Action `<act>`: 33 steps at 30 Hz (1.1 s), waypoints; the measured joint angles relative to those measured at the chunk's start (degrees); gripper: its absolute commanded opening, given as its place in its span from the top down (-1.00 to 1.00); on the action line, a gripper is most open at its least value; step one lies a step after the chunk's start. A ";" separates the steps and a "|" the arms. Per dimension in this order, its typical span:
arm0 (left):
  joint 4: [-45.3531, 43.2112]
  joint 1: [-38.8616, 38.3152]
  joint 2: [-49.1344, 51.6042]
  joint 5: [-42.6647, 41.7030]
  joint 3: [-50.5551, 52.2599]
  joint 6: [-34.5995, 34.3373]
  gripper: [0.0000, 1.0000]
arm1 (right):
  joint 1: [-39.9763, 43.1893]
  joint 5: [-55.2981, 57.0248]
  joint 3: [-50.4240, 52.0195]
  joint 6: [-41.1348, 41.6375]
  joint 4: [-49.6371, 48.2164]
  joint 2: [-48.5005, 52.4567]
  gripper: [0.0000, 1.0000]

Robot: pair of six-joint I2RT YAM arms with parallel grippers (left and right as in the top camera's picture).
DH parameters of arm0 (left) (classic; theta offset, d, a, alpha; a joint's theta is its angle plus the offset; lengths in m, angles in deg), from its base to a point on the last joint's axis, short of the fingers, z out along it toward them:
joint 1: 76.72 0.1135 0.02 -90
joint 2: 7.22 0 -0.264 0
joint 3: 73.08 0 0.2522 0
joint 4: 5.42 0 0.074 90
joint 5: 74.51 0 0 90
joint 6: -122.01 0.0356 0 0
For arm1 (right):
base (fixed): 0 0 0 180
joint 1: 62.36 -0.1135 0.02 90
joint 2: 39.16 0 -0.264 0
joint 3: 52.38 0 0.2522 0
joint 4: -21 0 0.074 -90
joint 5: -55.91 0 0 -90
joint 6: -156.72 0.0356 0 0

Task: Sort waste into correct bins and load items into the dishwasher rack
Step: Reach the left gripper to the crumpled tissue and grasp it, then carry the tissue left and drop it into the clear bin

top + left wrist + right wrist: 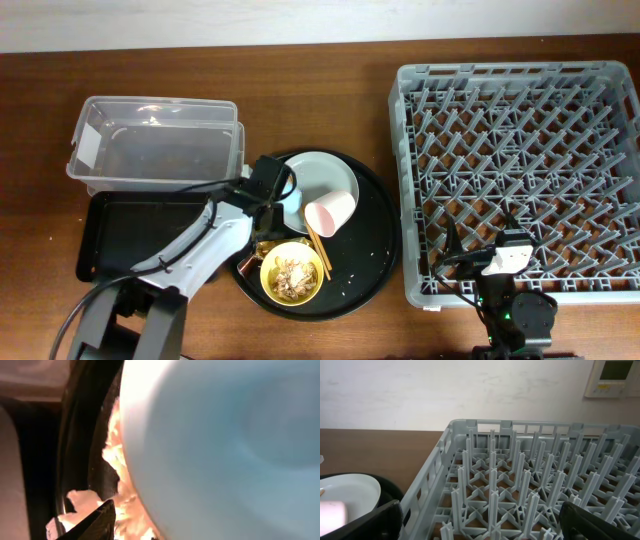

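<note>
My left gripper point(272, 200) is down at the left rim of the round black tray point(375, 235), against the light blue cup point(291, 207). In the left wrist view the cup point(225, 450) fills the frame. A crumpled white tissue point(117, 470) lies between it and my one visible finger point(95, 522). The other finger is hidden. On the tray are the pale plate point(325, 175), the white cup with pink inside point(330, 212) on its side, chopsticks point(318, 250), a gold wrapper point(264, 247) and the yellow bowl point(292, 275) of food scraps. My right gripper point(510, 252) point(480, 527) is open and empty over the front edge of the dishwasher rack point(520, 80) point(520, 480).
The clear tub point(150, 140) with a white label stands at the back left. The shallow black rectangular tray point(120, 235) lies in front of it, partly under my left arm. Rice grains are scattered on the round tray. The plate edge point(345, 492) shows in the right wrist view.
</note>
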 measured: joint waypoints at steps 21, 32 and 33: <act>-8.50 13.75 -10.64 17.42 -10.73 2.16 -0.18 | 0.00 0.00 0.00 0.00 0.00 0.04 -0.96; 15.37 20.26 -19.93 -8.17 -14.73 10.86 -0.36 | 0.00 0.00 0.00 -0.02 -0.11 0.13 -0.97; 21.81 20.26 -23.63 -9.18 -15.04 10.47 -0.18 | 0.00 0.00 0.00 0.02 -0.17 0.04 -0.97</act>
